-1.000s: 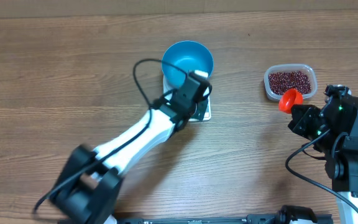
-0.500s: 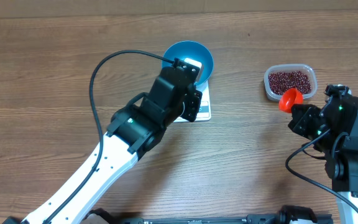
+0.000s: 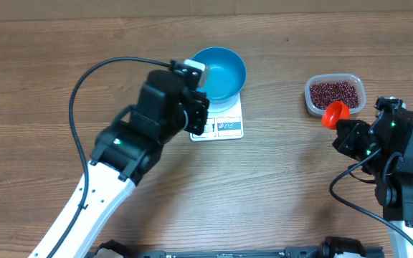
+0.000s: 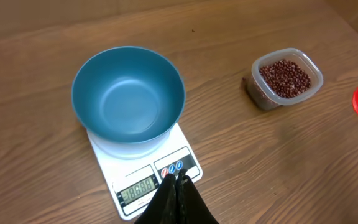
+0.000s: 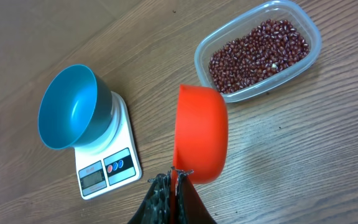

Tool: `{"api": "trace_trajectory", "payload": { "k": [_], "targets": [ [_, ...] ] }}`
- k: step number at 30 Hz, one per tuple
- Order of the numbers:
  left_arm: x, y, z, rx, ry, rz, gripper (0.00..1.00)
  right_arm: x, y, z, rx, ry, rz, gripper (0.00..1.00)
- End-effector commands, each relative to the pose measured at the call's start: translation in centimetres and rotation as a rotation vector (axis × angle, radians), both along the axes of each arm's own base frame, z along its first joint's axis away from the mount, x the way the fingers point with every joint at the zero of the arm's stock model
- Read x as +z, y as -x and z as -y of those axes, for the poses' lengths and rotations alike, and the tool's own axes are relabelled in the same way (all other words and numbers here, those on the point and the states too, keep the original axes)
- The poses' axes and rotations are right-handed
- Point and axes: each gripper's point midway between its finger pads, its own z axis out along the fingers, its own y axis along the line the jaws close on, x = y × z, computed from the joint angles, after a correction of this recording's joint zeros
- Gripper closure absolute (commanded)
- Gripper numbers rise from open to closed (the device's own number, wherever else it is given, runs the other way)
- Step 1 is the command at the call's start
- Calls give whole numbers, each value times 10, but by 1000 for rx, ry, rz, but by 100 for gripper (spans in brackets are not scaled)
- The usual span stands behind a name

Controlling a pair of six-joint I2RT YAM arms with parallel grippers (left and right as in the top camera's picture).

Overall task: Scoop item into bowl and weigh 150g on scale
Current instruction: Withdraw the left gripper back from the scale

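Raised above the scale's front edge, the left gripper (image 4: 176,178) has its fingers pressed together and empty, tips clear of the button panel of the scale (image 4: 182,142). The bowl (image 4: 129,93) sits empty on the scale. The right gripper (image 5: 174,175) is clamped on the handle of an orange scoop (image 5: 201,134), turned on its side above the table (image 5: 303,155). Near it, the clear tub (image 5: 253,93) holds the beans (image 5: 257,53).

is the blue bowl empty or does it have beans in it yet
Empty. The bowl's inside shows bare blue; the beans sit in the clear tub.
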Motion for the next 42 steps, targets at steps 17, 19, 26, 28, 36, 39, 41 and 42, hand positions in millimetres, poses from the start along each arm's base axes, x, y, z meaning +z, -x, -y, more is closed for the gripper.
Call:
{"api": "trace_trajectory", "payload": {
  "k": [17, 19, 26, 28, 36, 39, 41, 42],
  "targets": [
    [-9, -9, -35, 15, 35, -74, 96, 8, -8, 3, -11, 4, 10, 96],
    [-13, -11, -34, 18, 34, -87, 96, 5, -9, 3, -11, 2, -1, 96],
    [-36, -17, -29, 23, 33, -166, 96, 2, -10, 4, -11, 1, -11, 96],
    [-40, -18, -29, 23, 30, -174, 96, 2, -10, 4, -11, 1, -13, 96],
    [-48, -16, -30, 23, 18, -203, 96, 1, -9, 3, -11, 0, -21, 96],
    [-51, -13, -31, 0, -9, -202, 96, 0, -8, 3, -11, -1, -23, 96],
    [-59, -5, -34, -65, -85, -205, 96, 0, -8, 3, -11, -1, -24, 96],
    [-63, -3, -34, -89, -109, -204, 96, 0, -8, 3, -11, -1, -24, 96]
  ]
}}
